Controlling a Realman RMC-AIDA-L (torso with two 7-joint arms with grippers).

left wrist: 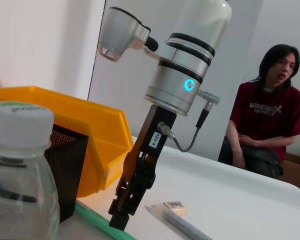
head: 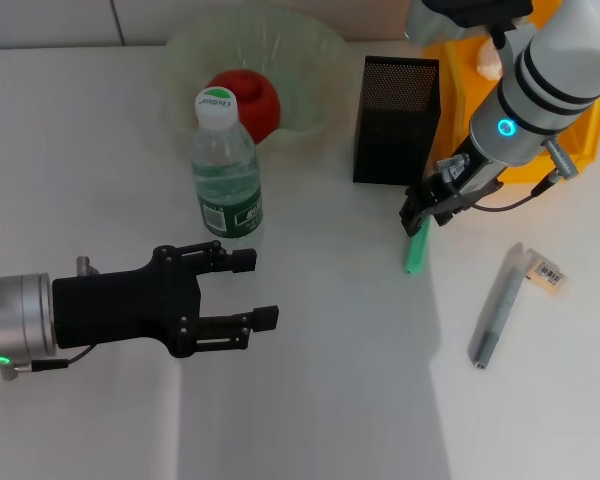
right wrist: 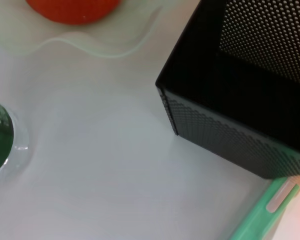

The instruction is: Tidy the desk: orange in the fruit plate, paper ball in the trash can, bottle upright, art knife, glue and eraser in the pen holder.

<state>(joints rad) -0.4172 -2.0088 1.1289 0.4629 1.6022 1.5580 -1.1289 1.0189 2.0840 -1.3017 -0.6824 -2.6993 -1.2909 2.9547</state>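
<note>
The clear bottle [head: 225, 170] with a white cap stands upright, and its cap fills the near corner of the left wrist view [left wrist: 20, 125]. My left gripper [head: 252, 290] is open and empty just in front of it. The orange [head: 248, 100] lies in the pale green fruit plate [head: 310, 60]. My right gripper [head: 420, 215] is closing on the upper end of the green art knife [head: 416, 255], whose lower end rests on the table beside the black mesh pen holder [head: 395, 120]. The grey glue stick [head: 497, 312] and the eraser [head: 546, 272] lie to the right.
A yellow bin [head: 525, 110] stands behind the right arm with a paper ball [head: 490, 60] in it. A person [left wrist: 267, 115] sits beyond the table's far side. The pen holder's corner [right wrist: 230, 100] is close to the right wrist.
</note>
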